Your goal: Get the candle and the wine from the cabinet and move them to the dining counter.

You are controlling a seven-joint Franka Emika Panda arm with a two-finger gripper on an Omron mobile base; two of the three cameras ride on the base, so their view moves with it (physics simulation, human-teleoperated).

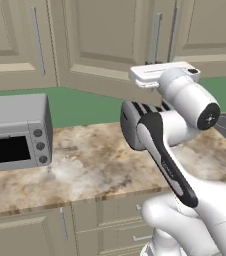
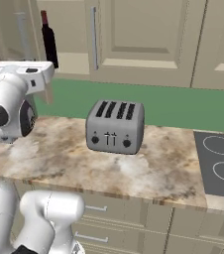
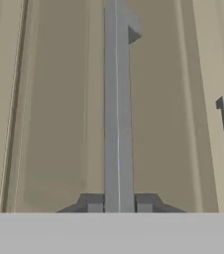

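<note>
Gripping a long silver handle (image 3: 117,114) of the cabinet (image 3: 54,109), the gripper (image 3: 119,203) has its fingertips closed on either side of the bar at the bottom centre of the hand view. At upper left of the right base view, the wine (image 2: 48,40) stands upright on the cabinet shelf, above the toaster (image 2: 115,127) on the marbled worktop (image 2: 158,168).

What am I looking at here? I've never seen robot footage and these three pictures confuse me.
It is a rendered kitchen with a white robot arm. Two pictures come from cameras behind the arm, one on each side. The third looks along its gripper, whose two dark tips sit either side of a cabinet door's silver bar handle, seemingly closed on it. On the marbled worktop stand a steel toaster and, at the left, a toaster oven. A dark wine bottle stands on the shelf of the cabinet above.
</note>
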